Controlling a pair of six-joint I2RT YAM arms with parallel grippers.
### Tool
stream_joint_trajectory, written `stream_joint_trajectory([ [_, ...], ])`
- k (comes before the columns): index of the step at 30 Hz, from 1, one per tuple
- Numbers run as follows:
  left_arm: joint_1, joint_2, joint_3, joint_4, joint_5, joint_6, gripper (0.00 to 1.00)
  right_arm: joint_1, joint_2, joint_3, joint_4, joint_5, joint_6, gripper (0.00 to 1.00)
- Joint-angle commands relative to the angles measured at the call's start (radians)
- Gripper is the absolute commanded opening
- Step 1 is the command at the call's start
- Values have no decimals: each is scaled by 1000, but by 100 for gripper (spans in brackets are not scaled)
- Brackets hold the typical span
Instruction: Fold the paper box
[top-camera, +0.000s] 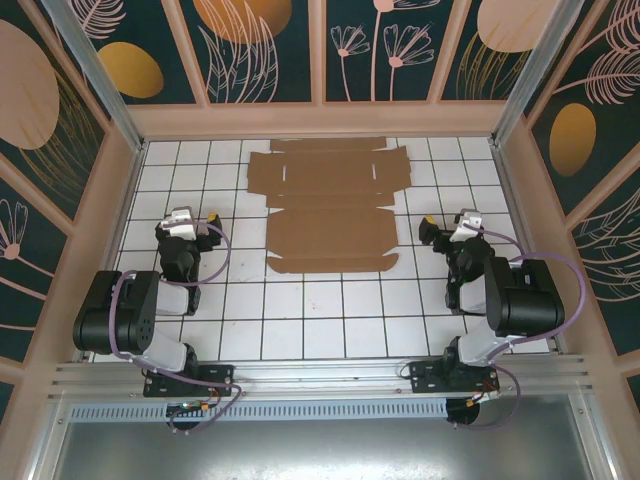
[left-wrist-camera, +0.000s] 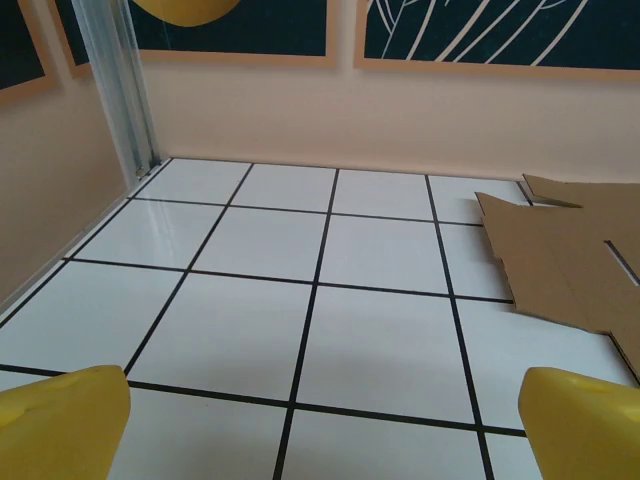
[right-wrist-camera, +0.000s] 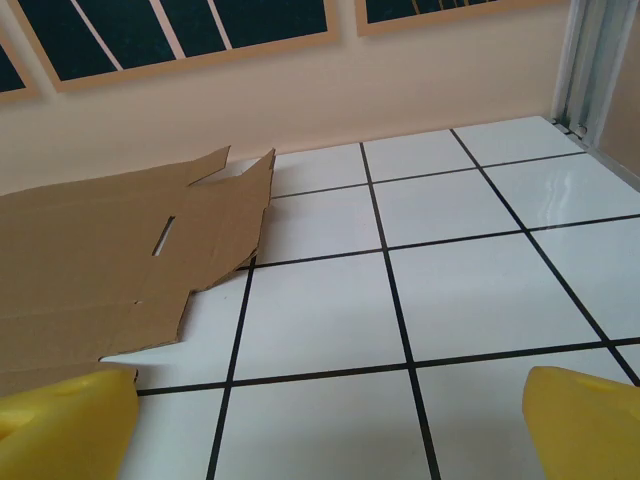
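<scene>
The paper box (top-camera: 330, 205) lies flat and unfolded on the white tiled table, a brown die-cut cardboard sheet with flaps and slits, in the middle toward the back. Its left edge shows in the left wrist view (left-wrist-camera: 565, 265) and its right flaps with a slit in the right wrist view (right-wrist-camera: 110, 260). My left gripper (top-camera: 196, 222) hovers left of the sheet, open, yellow fingertips (left-wrist-camera: 62, 420) wide apart over bare tiles. My right gripper (top-camera: 447, 228) sits right of the sheet, open too, fingertips (right-wrist-camera: 585, 420) spread with nothing between them.
Beige walls with dark leaf-pattern panels enclose the table (top-camera: 300, 310) on three sides. Aluminium posts (left-wrist-camera: 125, 90) stand at the back corners. Bare tiles lie between the sheet's near edge and the arm bases.
</scene>
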Motion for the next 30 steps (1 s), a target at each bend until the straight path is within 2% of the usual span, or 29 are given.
stream_joint_trajectory([
  [1, 7, -5, -2, 39, -4, -6, 99, 8, -9, 20, 10, 11, -20, 99],
  [30, 7, -13, -3, 43, -16, -8, 99, 6, -19, 20, 4, -18, -24, 99],
])
